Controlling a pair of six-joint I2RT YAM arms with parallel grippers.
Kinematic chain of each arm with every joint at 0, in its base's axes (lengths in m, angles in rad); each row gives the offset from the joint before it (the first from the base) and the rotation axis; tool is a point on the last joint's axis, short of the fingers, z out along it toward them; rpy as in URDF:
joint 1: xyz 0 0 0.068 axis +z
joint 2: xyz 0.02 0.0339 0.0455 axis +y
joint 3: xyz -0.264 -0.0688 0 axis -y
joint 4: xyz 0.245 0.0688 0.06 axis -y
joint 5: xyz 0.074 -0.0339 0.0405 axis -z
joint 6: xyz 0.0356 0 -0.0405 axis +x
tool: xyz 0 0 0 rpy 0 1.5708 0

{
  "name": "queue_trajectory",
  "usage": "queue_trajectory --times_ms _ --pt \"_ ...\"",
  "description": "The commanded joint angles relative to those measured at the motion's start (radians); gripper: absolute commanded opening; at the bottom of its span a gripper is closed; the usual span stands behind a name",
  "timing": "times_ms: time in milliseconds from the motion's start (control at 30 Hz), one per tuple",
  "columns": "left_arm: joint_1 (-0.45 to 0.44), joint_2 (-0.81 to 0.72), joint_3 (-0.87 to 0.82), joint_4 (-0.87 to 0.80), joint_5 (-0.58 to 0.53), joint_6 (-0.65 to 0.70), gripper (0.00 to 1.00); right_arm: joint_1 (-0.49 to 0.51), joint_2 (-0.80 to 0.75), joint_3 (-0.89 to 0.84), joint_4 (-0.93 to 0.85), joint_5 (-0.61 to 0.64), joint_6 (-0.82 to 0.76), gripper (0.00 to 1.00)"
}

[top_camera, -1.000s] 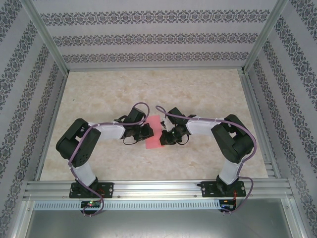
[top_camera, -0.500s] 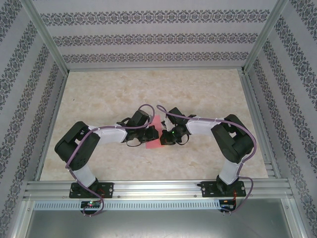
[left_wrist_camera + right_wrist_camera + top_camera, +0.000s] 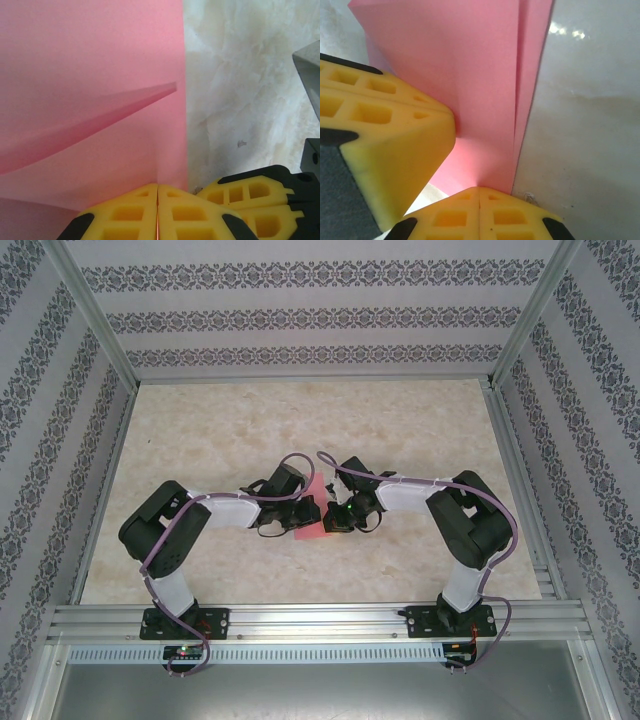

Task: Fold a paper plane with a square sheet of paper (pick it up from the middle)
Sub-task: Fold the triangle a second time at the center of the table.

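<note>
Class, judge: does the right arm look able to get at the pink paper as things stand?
Probably yes: the right fingers are pinched shut on the pink paper, close beside the left fingers, with nothing in between.

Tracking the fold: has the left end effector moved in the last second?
Yes. The left end effector slid right, toward the right arm's base, covering more pink paper.

Left end effector (image 3: pixel 308 512) further right over the pink sheet (image 3: pixel 312 529), nearer right end effector (image 3: pixel 336 517)
</note>
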Motion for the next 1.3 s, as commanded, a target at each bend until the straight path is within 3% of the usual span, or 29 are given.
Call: queue_trajectory --times_ms 0,300,1000,1267 --pt "-0.007 0.013 0.007 -0.047 -0.057 0.002 0.08 0.024 0.051 -0.042 -0.007 0.079 -0.002 0.06" --pt "0.045 0.021 0.012 -0.083 -0.055 0.059 0.09 0.02 0.056 -0.076 -0.019 0.091 -0.013 0.06" --pt "0.286 -0.007 -0.038 -0.106 -0.045 0.162 0.09 0.025 0.059 -0.101 -0.022 0.121 0.015 0.06" --pt "0.316 -0.081 0.026 -0.188 -0.055 0.232 0.09 0.082 0.055 -0.079 0.052 0.083 0.118 0.06"
